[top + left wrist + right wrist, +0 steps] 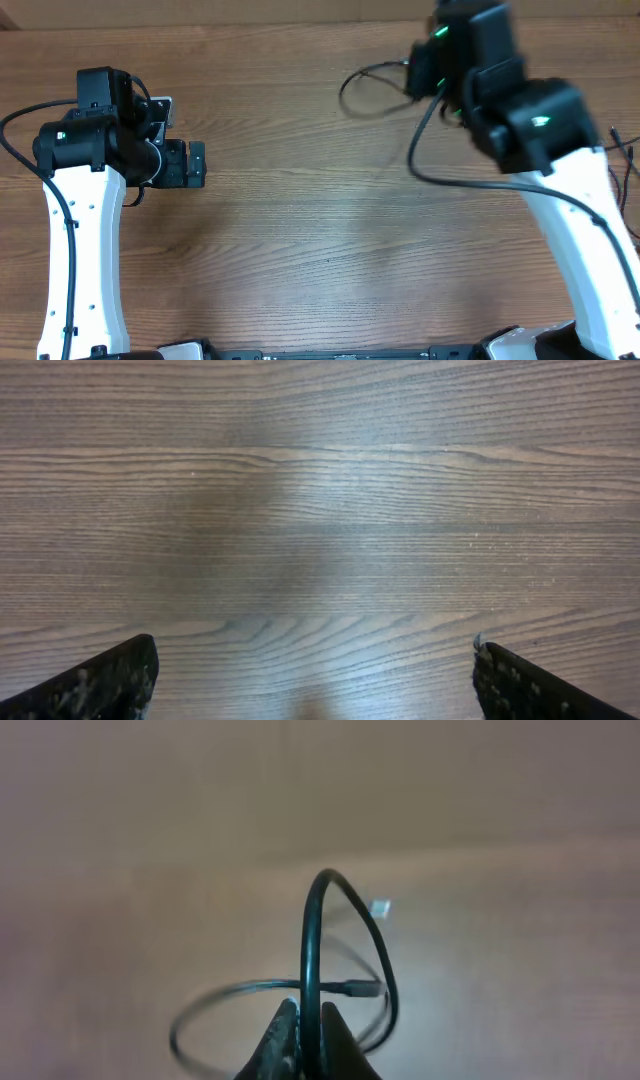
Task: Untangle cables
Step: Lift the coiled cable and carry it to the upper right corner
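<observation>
**Right jaws pinching cables (307,950)**

Overhead: the cables (362,71) are lying far right on the bench (320,230).
Left wrist: the left jaws are standing wide apart above the bench.
Right wrist: the right jaws are clamping together on the cables, one strand arching upward.

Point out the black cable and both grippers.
black cable (307,935), right wrist view, loop's left side
right gripper (309,1012), right wrist view, between shut fingertips
left gripper (314,660), left wrist view, between open fingertips
</observation>
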Tool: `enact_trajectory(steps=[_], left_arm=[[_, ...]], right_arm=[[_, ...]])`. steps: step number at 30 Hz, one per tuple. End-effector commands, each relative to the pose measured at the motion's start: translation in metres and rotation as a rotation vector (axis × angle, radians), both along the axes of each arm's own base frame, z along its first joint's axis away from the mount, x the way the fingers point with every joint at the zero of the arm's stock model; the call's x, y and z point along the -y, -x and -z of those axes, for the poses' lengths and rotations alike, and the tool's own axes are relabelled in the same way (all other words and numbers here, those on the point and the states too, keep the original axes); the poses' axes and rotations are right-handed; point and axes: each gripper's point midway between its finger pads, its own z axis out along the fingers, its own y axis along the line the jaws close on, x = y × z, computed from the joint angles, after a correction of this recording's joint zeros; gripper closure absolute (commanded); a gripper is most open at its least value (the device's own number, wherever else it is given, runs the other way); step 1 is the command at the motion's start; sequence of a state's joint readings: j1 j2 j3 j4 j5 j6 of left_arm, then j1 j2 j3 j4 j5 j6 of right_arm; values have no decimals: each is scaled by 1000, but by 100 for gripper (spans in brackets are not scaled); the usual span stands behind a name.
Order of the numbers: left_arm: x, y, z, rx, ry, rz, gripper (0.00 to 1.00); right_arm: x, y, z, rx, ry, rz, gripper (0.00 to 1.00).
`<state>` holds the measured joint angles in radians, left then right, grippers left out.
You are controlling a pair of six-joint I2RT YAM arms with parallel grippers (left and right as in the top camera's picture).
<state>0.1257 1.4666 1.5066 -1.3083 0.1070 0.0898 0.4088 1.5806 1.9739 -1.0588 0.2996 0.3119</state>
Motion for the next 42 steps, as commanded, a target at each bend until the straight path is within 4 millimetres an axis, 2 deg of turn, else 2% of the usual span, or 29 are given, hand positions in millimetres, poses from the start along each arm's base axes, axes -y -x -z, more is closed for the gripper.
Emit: enact_trajectory(steps=[1, 6, 12, 16, 17, 18, 19, 21, 24, 27, 28, 29, 34, 35, 36, 37, 42], left_arm=[[0, -1, 1, 2, -11, 26, 0], [0, -1, 1, 2, -11, 26, 0], [0, -1, 1, 2, -11, 26, 0], [0, -1, 1, 2, -11, 26, 0], [0, -1, 1, 2, -11, 26, 0], [0, -1, 1, 2, -11, 26, 0], [0, -1, 1, 2, -11, 26, 0], [0, -1, 1, 2, -11, 26, 0], [0, -1, 1, 2, -11, 26, 0], [0, -1, 1, 2, -11, 26, 0], [0, -1, 1, 2, -11, 26, 0], [0, -1, 1, 2, -11, 26, 0], [0, -1, 1, 2, -11, 26, 0], [0, -1, 1, 2, -11, 26, 0], [0, -1, 1, 2, -11, 26, 1], [0, -1, 1, 2, -11, 26, 0], [0, -1, 1, 2, -11, 26, 0]], right_arm=[[28, -9, -38, 123, -4, 63, 96], [72, -29, -67, 250, 17, 168, 96], [133, -37, -86, 330, 58, 336, 96], [178, -41, -88, 349, 75, 443, 96], [192, -43, -87, 352, 79, 474, 96], [216, -45, -85, 358, 88, 526, 96], [228, -47, -85, 363, 92, 551, 96], [258, -53, -80, 363, 131, 602, 96], [292, -59, -71, 354, 164, 663, 96], [329, -64, -50, 319, 178, 730, 96], [352, -68, -31, 280, 187, 766, 96], [363, -71, -19, 252, 191, 783, 96], [402, -84, 47, 114, 202, 832, 96], [407, -86, 58, 88, 203, 836, 96], [416, -90, 87, 27, 201, 844, 96], [420, -93, 105, -13, 199, 843, 96], [420, -107, 181, -169, 156, 781, 96]])
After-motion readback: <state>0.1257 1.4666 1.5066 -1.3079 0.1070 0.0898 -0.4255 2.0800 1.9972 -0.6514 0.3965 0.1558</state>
